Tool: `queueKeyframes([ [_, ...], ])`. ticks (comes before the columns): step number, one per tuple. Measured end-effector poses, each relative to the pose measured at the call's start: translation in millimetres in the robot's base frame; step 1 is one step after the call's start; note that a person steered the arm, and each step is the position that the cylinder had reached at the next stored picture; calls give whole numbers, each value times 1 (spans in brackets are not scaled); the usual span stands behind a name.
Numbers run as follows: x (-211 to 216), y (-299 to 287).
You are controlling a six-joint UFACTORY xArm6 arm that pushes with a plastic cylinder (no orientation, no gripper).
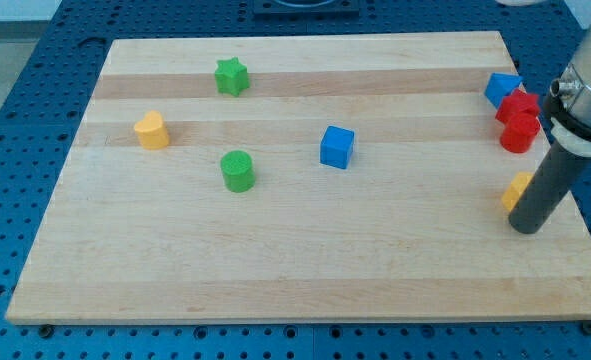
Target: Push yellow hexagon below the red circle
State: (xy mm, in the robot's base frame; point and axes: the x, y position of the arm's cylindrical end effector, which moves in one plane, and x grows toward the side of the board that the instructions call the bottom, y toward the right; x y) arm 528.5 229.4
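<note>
The yellow hexagon (pixel 516 189) lies near the board's right edge, mostly hidden behind my rod. My tip (pixel 525 229) rests on the board just below and to the right of it, touching or nearly touching it. The red circle (pixel 518 133) sits above the yellow hexagon, close to the right edge. A second red block (pixel 520 104) lies directly above the circle, its shape unclear.
A blue block (pixel 500 87) sits at the upper right beside the red blocks. A blue cube (pixel 337 147) is in the middle. A green cylinder (pixel 238 171), a green star (pixel 231 76) and a yellow heart (pixel 152 131) lie on the left of the wooden board (pixel 275 270).
</note>
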Motion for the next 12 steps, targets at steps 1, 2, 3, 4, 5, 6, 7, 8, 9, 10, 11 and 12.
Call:
queueKeyframes([
  [1, -5, 0],
  [2, -13, 0],
  [3, -16, 0],
  [4, -28, 0],
  [5, -28, 0],
  [6, -32, -2],
  [7, -32, -2],
  [8, -41, -2],
  [9, -46, -2],
  [10, -58, -2],
  [11, -58, -2],
  [12, -62, -2],
])
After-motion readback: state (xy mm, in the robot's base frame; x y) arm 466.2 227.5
